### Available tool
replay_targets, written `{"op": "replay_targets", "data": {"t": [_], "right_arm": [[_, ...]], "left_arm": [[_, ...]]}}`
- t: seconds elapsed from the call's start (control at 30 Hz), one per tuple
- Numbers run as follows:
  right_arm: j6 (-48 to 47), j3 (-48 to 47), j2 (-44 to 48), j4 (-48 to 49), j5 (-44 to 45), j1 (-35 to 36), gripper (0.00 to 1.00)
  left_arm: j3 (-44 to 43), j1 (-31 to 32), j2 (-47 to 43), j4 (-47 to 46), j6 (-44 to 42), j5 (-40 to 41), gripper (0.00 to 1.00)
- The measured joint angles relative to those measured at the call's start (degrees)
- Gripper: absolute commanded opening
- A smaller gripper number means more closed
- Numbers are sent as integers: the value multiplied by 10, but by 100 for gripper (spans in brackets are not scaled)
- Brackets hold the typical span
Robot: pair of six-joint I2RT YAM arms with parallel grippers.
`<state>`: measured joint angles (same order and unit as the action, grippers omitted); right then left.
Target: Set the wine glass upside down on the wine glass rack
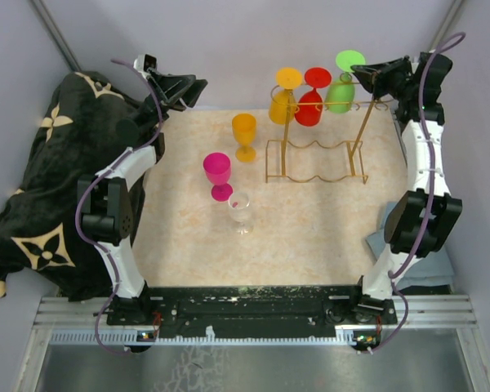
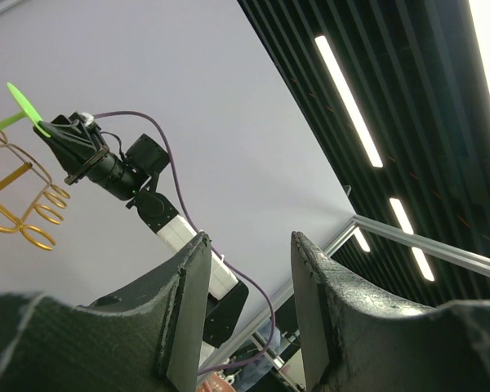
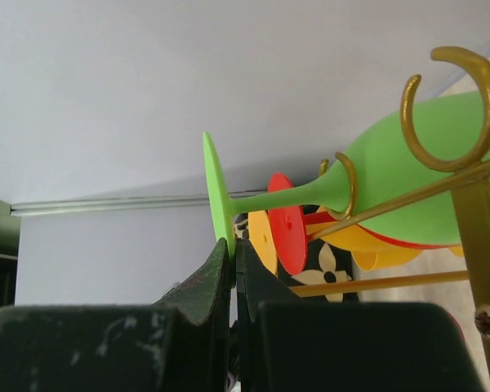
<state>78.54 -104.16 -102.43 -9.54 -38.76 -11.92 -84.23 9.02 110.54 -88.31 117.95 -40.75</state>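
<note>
The gold wire wine glass rack (image 1: 314,160) stands at the back right of the beige mat. A yellow (image 1: 283,104), a red (image 1: 309,104) and a green wine glass (image 1: 342,88) hang upside down on its top rails. My right gripper (image 1: 369,78) is shut on the rim of the green glass's foot (image 3: 215,194). The green stem lies in a rail loop (image 3: 344,189). My left gripper (image 1: 189,88) is open and empty, raised at the back left, fingers (image 2: 188,302) pointing up, far from the rack. An orange (image 1: 244,135), a pink (image 1: 219,175) and a clear glass (image 1: 241,211) stand upright on the mat.
A black blanket with a cream flower pattern (image 1: 41,180) is heaped along the left side. A grey cloth (image 1: 384,237) lies by the right arm's base. Walls close in the back and both sides.
</note>
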Motion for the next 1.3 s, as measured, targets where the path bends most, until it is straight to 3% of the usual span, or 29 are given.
{"op": "replay_targets", "data": {"t": [0.4, 0.5, 0.77, 1.3], "right_arm": [[-5, 31, 8, 0, 0, 0, 0], [-3, 40, 9, 3, -2, 0, 11], [-4, 44, 12, 1, -6, 0, 25], [-3, 86, 62, 10, -16, 0, 26]], "left_arm": [[8, 0, 0, 0, 0, 1, 50], [11, 0, 0, 0, 0, 1, 50], [16, 0, -1, 0, 0, 1, 50], [33, 0, -9, 0, 0, 1, 48]]}}
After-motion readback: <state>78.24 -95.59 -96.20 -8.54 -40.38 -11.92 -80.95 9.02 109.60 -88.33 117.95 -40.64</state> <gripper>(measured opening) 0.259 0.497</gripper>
